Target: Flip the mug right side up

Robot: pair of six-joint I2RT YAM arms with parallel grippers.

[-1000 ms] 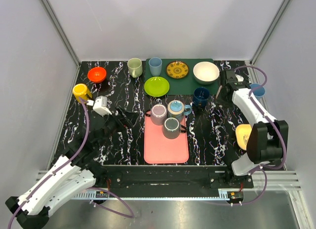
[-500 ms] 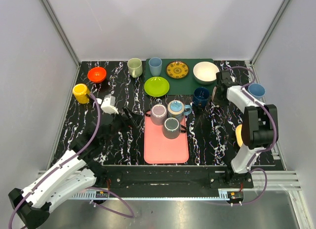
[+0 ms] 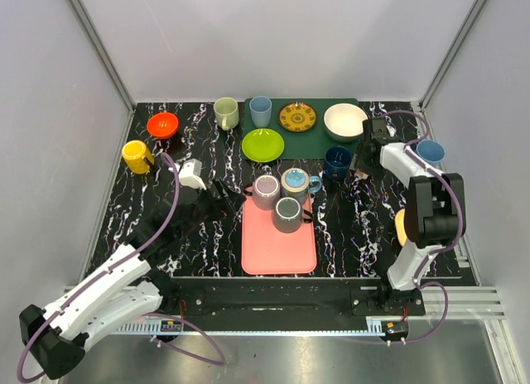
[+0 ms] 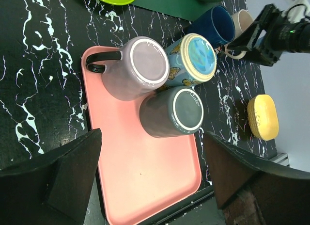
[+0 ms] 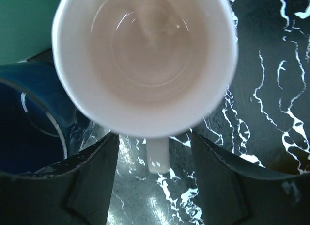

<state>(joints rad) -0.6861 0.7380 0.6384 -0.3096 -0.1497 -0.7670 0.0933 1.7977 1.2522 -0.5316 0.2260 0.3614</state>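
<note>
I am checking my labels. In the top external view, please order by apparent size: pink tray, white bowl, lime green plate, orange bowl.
Largest: pink tray.
Next: white bowl and lime green plate, too alike to rank.
Smallest: orange bowl.

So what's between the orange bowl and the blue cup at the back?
A pale green mug stands between the orange bowl and the blue cup, open side up. The top view shows it.

In the right wrist view the top edge cuts the rim of the white mug (image 5: 145, 60), and the left edge cuts the blue mug (image 5: 24, 118). From above, the white mug cannot be made out under the right gripper (image 3: 363, 162).
</note>
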